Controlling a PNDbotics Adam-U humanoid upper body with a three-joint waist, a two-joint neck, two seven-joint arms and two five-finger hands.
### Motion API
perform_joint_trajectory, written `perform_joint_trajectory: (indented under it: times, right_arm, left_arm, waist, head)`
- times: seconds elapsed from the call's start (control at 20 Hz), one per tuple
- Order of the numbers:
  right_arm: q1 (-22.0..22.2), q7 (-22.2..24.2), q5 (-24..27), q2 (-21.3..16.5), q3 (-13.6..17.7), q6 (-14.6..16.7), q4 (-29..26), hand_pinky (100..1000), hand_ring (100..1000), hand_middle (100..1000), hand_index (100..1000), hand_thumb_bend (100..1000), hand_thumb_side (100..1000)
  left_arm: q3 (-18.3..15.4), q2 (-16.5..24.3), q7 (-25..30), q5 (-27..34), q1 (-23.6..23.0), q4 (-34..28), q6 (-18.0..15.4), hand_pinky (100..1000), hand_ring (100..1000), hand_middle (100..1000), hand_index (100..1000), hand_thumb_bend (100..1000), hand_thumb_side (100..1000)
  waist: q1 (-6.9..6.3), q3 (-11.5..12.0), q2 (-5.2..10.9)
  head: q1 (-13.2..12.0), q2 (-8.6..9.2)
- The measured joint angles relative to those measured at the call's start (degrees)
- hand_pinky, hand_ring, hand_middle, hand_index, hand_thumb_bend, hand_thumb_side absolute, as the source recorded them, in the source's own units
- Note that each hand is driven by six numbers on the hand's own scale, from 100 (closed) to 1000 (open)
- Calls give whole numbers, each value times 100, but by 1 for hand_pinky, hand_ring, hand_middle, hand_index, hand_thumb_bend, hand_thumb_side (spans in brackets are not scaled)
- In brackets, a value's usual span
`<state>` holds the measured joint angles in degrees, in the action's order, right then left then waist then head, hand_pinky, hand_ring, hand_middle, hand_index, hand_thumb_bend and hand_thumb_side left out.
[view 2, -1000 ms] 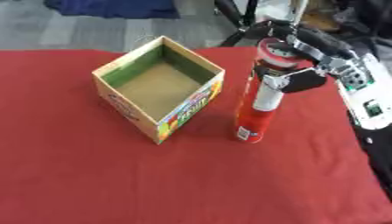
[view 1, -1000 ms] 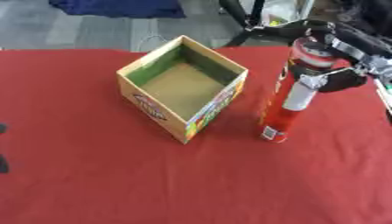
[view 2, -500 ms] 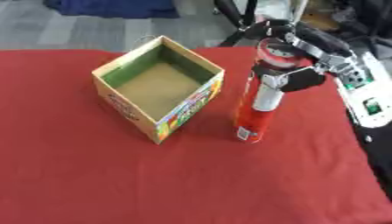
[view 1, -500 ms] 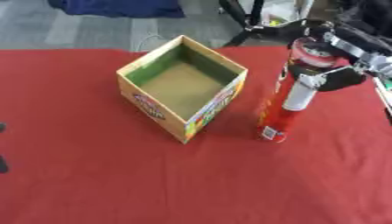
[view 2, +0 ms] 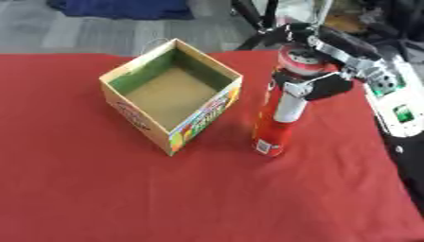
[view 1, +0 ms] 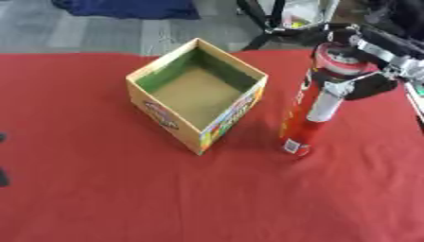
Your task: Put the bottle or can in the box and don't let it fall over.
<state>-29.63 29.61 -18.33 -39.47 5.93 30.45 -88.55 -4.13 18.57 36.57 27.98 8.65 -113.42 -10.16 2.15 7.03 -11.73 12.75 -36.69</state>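
Right hand (view 2: 327, 78) reaches in from the far right and is curled round the upper part of a tall red can (view 2: 280, 111), its fingers wrapping the top rim and its thumb (view 2: 290, 106) lying down the can's near side. That can (a slim tube with a pale lid and a small white label near its base) stands upright on the red tablecloth (view 1: 108, 198), its bottom resting on the cloth just to the right of the box (view 1: 197, 94). A narrow strip of cloth shows between the can and the box's right corner, so the two are close but apart.

Open-topped and made of wood, the box sits left of centre and is turned so that one corner points toward the near edge. Its inner walls are green, its floor plain brown, and bright printed graphics run along its two near outer faces. Nothing lies inside it.

Of the left hand, only a dark sliver (view 1: 3, 177) shows at the left edge, too little to tell how its fingers stand.
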Motion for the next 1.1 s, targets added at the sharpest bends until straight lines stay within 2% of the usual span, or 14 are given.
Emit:
perform_joint_trajectory:
  times: [0.15, 0.35, 0.4, 0.45, 0.6, 0.65, 0.75, 1.1]
  right_arm:
    - [3, -58, 8, 5, 0, 47, 0, 267, 603, 763, 737, 100, 215]
    - [42, -267, 67, 27, 0, 162, 1, 232, 554, 612, 603, 100, 258]
    - [48, -335, 83, 38, -1, 190, 4, 232, 554, 612, 603, 100, 242]
    - [52, -402, 99, 43, -8, 212, 6, 218, 527, 549, 555, 100, 253]
    - [74, -588, 137, 45, -38, 259, 9, 203, 489, 482, 509, 100, 259]
    - [79, -640, 149, 46, -47, 270, 10, 193, 457, 423, 470, 100, 266]
    - [88, -734, 165, 46, -67, 291, 10, 185, 405, 368, 425, 100, 269]
    - [93, -899, 252, 49, -107, 328, 20, 100, 321, 302, 356, 100, 279]
  left_arm:
    - [0, 0, 6, 6, 0, 0, 7, 518, 844, 805, 816, 100, 655]
    - [0, 0, 8, 6, 0, 0, 9, 517, 842, 788, 812, 100, 655]
    - [0, 0, 9, 6, 0, 0, 10, 517, 842, 788, 812, 100, 655]
    - [0, 0, 9, 6, 0, 0, 10, 517, 842, 784, 810, 100, 655]
    - [0, 0, 10, 6, 0, 0, 12, 517, 842, 780, 809, 100, 654]
    - [0, 0, 11, 6, 0, 0, 12, 518, 842, 777, 808, 100, 653]
    - [0, 0, 11, 6, 0, 0, 12, 517, 842, 773, 806, 100, 653]
    - [-1, 0, 11, 5, -2, 0, 12, 517, 840, 758, 801, 100, 652]
  waist:
    - [0, -2, -6]
    - [0, -8, -11]
    - [0, -11, -12]
    - [0, -14, -14]
    - [0, -21, -18]
    - [0, -22, -22]
    - [0, -24, -25]
    - [-2, -24, -27]
  head:
    - [0, 0]
    - [0, 0]
    - [0, 0]
    - [0, 0]
    - [0, 0]
    - [0, 0]
    - [0, -1]
    - [1, -1]
